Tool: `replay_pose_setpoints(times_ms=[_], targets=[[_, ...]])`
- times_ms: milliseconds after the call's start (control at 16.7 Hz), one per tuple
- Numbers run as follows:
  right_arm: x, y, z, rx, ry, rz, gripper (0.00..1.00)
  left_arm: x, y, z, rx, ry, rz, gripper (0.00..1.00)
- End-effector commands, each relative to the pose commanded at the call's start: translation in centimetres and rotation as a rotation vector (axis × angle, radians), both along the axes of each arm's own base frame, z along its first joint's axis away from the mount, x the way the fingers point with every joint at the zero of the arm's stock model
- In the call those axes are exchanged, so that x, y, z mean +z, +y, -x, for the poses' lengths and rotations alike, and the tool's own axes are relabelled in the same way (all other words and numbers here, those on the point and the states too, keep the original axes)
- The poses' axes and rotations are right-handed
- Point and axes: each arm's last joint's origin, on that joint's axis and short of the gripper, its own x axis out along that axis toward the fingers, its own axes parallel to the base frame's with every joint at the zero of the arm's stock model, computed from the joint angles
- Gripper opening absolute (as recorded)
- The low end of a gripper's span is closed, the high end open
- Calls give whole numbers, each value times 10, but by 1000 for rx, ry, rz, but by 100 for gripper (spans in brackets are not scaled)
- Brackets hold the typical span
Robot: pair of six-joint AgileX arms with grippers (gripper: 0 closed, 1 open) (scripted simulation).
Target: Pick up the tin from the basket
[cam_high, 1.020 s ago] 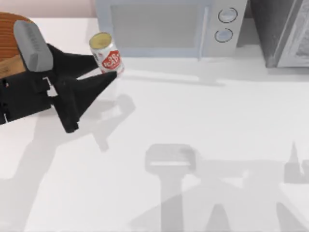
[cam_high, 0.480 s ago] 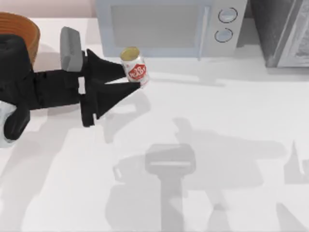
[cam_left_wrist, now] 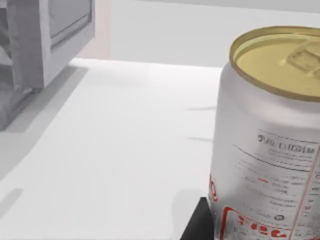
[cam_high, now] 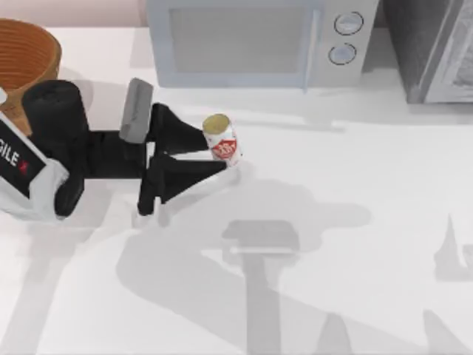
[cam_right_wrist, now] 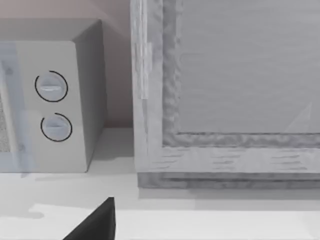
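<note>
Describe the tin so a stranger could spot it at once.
Start at the microwave along the table's far edge. Just in front of it, the left gripper pinches the tin. It is a small white can with a dull gold top and red logo.

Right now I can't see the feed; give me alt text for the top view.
The left gripper holds the tin in its jaws, upright, out on the white table, clear of the basket at the far left corner. A microwave stands along the back edge.

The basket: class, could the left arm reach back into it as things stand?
Probably, but not to grasp: the basket lies close behind the arm, nothing between, yet the left gripper is shut on the tin.
</note>
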Motion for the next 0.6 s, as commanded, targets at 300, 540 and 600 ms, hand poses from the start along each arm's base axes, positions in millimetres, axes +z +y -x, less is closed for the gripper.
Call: replay_pose_setpoints(times_ms=[300, 540, 600], targets=[[0, 0, 0, 0, 0, 0, 100, -55, 10, -17, -27, -45, 9, 0], [0, 0, 0, 0, 0, 0, 100, -66, 18, -21, -3, -63, 9, 0], [0, 0, 0, 0, 0, 0, 100, -66, 18, -21, -3, -63, 9, 0]])
